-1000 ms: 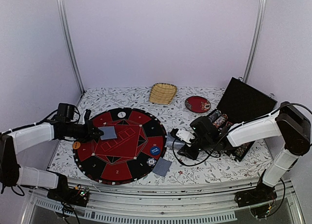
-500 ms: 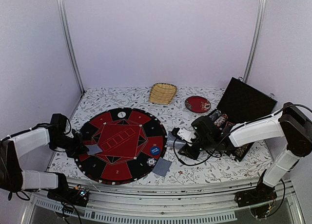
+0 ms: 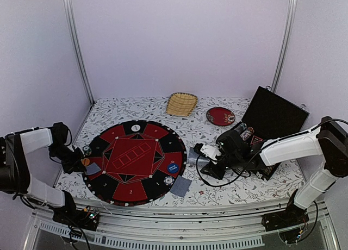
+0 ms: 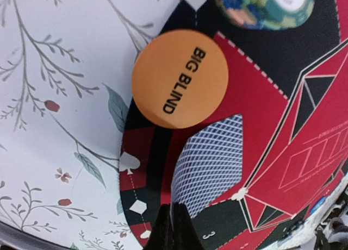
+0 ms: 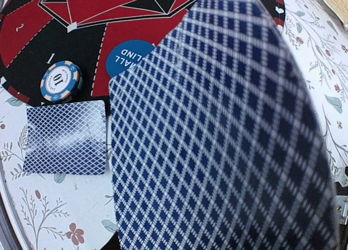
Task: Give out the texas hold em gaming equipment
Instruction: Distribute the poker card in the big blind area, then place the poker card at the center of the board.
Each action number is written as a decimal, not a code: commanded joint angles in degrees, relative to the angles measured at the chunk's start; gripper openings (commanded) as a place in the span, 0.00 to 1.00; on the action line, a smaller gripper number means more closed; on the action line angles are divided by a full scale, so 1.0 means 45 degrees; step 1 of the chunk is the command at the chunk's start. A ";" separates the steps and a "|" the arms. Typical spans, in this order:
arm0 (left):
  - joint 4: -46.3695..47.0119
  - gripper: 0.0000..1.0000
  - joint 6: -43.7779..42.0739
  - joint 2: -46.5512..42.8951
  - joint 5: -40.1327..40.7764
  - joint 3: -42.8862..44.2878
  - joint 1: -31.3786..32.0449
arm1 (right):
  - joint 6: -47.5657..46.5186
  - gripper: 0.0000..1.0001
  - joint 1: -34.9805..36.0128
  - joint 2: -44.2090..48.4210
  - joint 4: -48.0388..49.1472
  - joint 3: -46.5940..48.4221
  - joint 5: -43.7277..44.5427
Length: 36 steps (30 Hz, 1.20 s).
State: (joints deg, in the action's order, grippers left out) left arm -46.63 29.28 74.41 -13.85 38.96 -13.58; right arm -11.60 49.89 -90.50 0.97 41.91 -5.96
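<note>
My left gripper (image 3: 83,166) is shut on the edge of a blue-backed playing card (image 4: 209,163), with its fingertips (image 4: 172,228) pinched together. The card hangs low over the left rim of the round red-and-black poker mat (image 3: 134,160), next to the orange BIG BLIND button (image 4: 179,79). My right gripper (image 3: 203,152) holds another blue-backed card (image 5: 217,130) that fills its wrist view and hides the fingers. A third card (image 5: 68,138) lies on the cloth by the mat's near-right rim. Beside it are a striped "10" chip (image 5: 61,81) and a blue small blind button (image 5: 130,57).
A white button (image 3: 135,128) sits at the mat's far edge. A straw basket (image 3: 181,104) and a dark-red plate (image 3: 220,116) stand at the back. An open black case (image 3: 274,119) with chip rows (image 3: 243,132) stands right of my right gripper.
My left gripper has carried its card from over the mat's upper left down to the mat's left rim by the orange button. The right arm has barely shifted.
</note>
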 commanded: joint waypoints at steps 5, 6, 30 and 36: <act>-0.0686 0.00 -0.1136 0.0422 -0.0764 0.0114 0.0011 | -0.0138 0.37 -0.0028 0.0380 0.0437 -0.0050 -0.0203; -0.0662 0.00 -0.1177 0.0603 -0.0750 0.0183 0.0011 | -0.0165 0.37 -0.0019 0.0393 0.0439 -0.0045 -0.0217; 0.0373 0.54 -0.0278 -0.1335 0.1290 0.2090 0.2943 | -0.0168 0.37 -0.0030 0.0595 0.0493 -0.0136 -0.0052; 0.3669 0.58 0.0343 -0.0551 -0.0823 0.2500 0.8142 | 0.0220 0.37 -0.0034 -0.0426 -0.0298 0.0474 0.0259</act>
State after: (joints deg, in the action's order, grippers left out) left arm -39.94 28.82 69.06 -11.27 48.75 12.88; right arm -11.81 49.87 -89.91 1.32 41.78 -6.11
